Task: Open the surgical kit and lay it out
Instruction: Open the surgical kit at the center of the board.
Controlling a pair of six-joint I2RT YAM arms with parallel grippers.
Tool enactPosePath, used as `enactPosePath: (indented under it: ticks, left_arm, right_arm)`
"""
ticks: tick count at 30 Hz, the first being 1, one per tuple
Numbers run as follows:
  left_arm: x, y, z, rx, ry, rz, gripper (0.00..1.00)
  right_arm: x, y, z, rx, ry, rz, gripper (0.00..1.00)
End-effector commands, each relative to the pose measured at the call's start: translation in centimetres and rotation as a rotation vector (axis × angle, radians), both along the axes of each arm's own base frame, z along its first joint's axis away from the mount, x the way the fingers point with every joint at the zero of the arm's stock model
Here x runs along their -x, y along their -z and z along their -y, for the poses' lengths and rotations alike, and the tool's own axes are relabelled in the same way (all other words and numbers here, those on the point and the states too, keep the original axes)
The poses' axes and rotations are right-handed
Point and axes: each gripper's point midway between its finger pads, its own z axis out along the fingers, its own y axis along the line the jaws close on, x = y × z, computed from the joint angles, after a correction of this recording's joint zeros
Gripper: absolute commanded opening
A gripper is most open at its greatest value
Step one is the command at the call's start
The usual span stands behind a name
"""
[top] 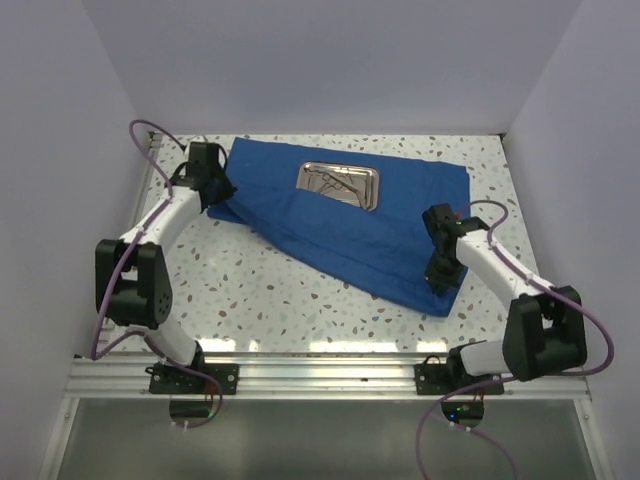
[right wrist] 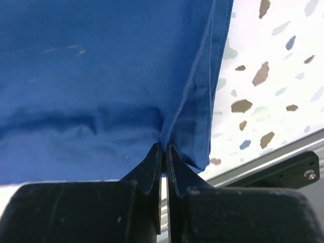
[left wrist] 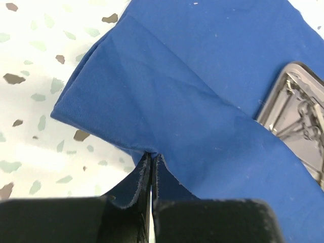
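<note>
Although the blue cloth wrap (top: 345, 235) lies partly spread on the speckled table (top: 250, 290), it is not yet flat. Nearest the bases, the right gripper (right wrist: 163, 147) is closed tight on the stitched hem at the wrap's near right corner, with fabric visibly pinched between the fingertips. Judgement: that corner is held so it can be drawn outward and the wrap tensioned.

Farther back on the left, the left gripper (left wrist: 152, 156) is likewise fully closed, on a fold at the wrap's left corner where the cloth lies doubled over itself. Holding neighbouring corners suggests a spreading pull on the near edge.

Beyond, the steel tray (top: 341, 185) sits on the wrap toward its far edge. The thin instruments (left wrist: 304, 114) are inside it, not laid out. Risk: a sharp pull may shift the tray.
</note>
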Motion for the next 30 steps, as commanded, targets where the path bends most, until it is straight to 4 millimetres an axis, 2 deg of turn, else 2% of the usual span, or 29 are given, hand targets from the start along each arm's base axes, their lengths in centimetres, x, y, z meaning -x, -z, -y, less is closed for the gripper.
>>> enactPosePath:
  ticks: [1, 3, 4, 6, 7, 8, 9, 11, 12, 13, 14, 15, 17, 18, 20, 21, 25, 28, 30]
  left_arm:
    - [1.3, -7.1, 0.3, 0.019, 0.031, 0.106, 0.00]
    - [2.5, -9.1, 0.4, 0.028, 0.048, 0.133, 0.00]
    - [3.6, -9.2, 0.6, 0.035, 0.062, 0.108, 0.00]
    - [5.1, -10.1, 0.8, 0.040, 0.088, 0.104, 0.00]
    - [6.3, -9.8, 1.2, 0.052, 0.112, 0.070, 0.00]
    - [7.2, -9.3, 1.2, 0.052, 0.126, 0.046, 0.00]
    - [8.3, -9.9, 1.4, 0.057, 0.139, 0.051, 0.00]
    - [10.7, -8.8, 1.8, 0.077, 0.167, -0.015, 0.00]
    - [11.9, -9.4, 1.7, 0.081, 0.168, -0.008, 0.00]
    - [13.2, -9.1, 2.0, 0.094, 0.184, -0.035, 0.00]
    - [14.4, -8.4, 2.1, 0.101, 0.189, -0.062, 0.00]
    - [15.5, -8.9, 2.0, 0.108, 0.190, -0.052, 0.00]
    - [18.1, -7.9, 2.3, 0.124, 0.204, -0.107, 0.00]
    - [19.2, -8.3, 2.2, 0.126, 0.205, -0.095, 0.00]
    - [21.5, -7.6, 1.9, 0.127, 0.203, -0.144, 0.00]
    - [22.4, -8.0, 1.7, 0.125, 0.202, -0.132, 0.00]
    - [26.0, -7.0, 1.2, 0.121, 0.195, -0.209, 0.00]
    - [28.6, -6.6, 1.1, 0.131, 0.193, -0.263, 0.00]
    - [30.0, -6.2, 1.1, 0.142, 0.199, -0.274, 0.01]
  right_arm:
    - [-2.1, -6.8, -0.6, -0.050, -0.011, 0.181, 0.00]
    - [-1.1, -9.0, -0.2, -0.046, -0.024, 0.188, 0.00]
    - [-1.3, -11.1, 0.0, -0.044, -0.035, 0.245, 0.00]
    - [0.1, -12.6, 0.5, -0.033, -0.042, 0.240, 0.00]
    - [0.4, -14.0, 0.5, -0.042, -0.046, 0.281, 0.00]
    - [1.5, -14.3, 0.8, -0.037, -0.046, 0.260, 0.00]
    - [2.1, -14.6, 1.0, -0.036, -0.046, 0.259, 0.00]
    - [3.8, -15.4, 1.4, -0.035, -0.032, 0.265, 0.00]
    - [4.4, -15.6, 1.6, -0.035, -0.016, 0.269, 0.00]
    - [5.0, -15.7, 1.8, -0.029, -0.004, 0.272, 0.00]
    - [6.2, -16.0, 2.5, -0.006, 0.010, 0.268, 0.00]
    - [6.7, -16.2, 2.9, 0.005, 0.036, 0.275, 0.00]
    - [8.1, -16.8, 4.0, 0.047, 0.064, 0.289, 0.00]
    - [8.3, -17.0, 4.2, 0.053, 0.069, 0.303, 0.00]
    - [8.7, -17.4, 4.6, 0.058, 0.077, 0.339, 0.00]
    - [9.0, -17.7, 4.8, 0.055, 0.088, 0.372, 0.00]
    - [9.4, -17.4, 5.1, 0.057, 0.117, 0.392, 0.00]
    - [9.1, -17.6, 5.5, 0.081, 0.160, 0.405, 0.00]
    - [8.5, -18.5, 6.0, 0.105, 0.182, 0.437, 0.00]
